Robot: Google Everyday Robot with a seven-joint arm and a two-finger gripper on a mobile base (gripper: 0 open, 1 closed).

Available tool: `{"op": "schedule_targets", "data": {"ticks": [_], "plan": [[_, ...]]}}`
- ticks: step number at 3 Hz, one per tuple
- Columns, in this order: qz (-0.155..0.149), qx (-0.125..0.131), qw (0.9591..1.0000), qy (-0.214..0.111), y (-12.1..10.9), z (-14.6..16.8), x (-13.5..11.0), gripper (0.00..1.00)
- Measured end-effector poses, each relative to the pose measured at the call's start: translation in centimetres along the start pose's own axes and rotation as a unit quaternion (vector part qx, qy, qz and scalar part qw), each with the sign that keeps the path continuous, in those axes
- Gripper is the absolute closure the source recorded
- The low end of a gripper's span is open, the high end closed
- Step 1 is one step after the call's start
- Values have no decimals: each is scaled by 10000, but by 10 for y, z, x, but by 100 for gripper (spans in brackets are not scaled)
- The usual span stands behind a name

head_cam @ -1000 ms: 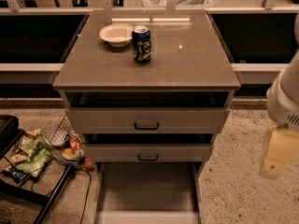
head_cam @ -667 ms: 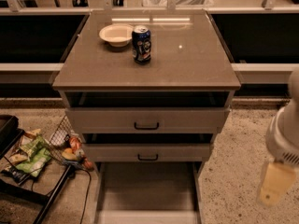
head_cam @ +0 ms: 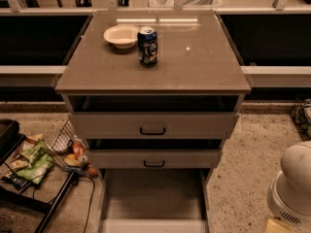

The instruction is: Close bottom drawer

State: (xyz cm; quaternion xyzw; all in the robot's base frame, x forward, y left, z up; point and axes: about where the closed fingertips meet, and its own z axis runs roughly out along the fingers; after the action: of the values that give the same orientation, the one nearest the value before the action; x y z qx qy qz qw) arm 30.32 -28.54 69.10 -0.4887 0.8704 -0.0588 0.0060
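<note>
The bottom drawer (head_cam: pixel 153 200) of the grey-beige cabinet (head_cam: pixel 153 57) is pulled far out toward me. Its plain flat tray is bare, and its front panel (head_cam: pixel 153 225) lies at the lower frame edge with the handle out of view. The middle drawer (head_cam: pixel 154 158) and the top drawer (head_cam: pixel 153 125) are each open a little. My white arm (head_cam: pixel 294 191) stands at the lower right, to the right of the open drawer and apart from it. Only the yellowish top of my gripper (head_cam: pixel 278 225) shows at the bottom edge.
A white bowl (head_cam: pixel 121 35) and a blue can (head_cam: pixel 147 45) stand on the cabinet top. A wire basket with snack packs (head_cam: pixel 36 157) and a dark stand (head_cam: pixel 48 205) are on the floor at the left. Speckled floor (head_cam: pixel 243 149) lies to the right.
My arm has dropped lower toward the bottom right corner, and the gripper has slid almost out of the frame. The drawers have not moved.
</note>
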Motion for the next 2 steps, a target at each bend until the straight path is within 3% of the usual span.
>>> {"op": "schedule_targets", "data": {"ticks": [1, 2], "plan": [[-4, 0, 10000, -2, 1, 1, -1, 0], [-76, 10, 10000, -41, 9, 22, -13, 0]]}}
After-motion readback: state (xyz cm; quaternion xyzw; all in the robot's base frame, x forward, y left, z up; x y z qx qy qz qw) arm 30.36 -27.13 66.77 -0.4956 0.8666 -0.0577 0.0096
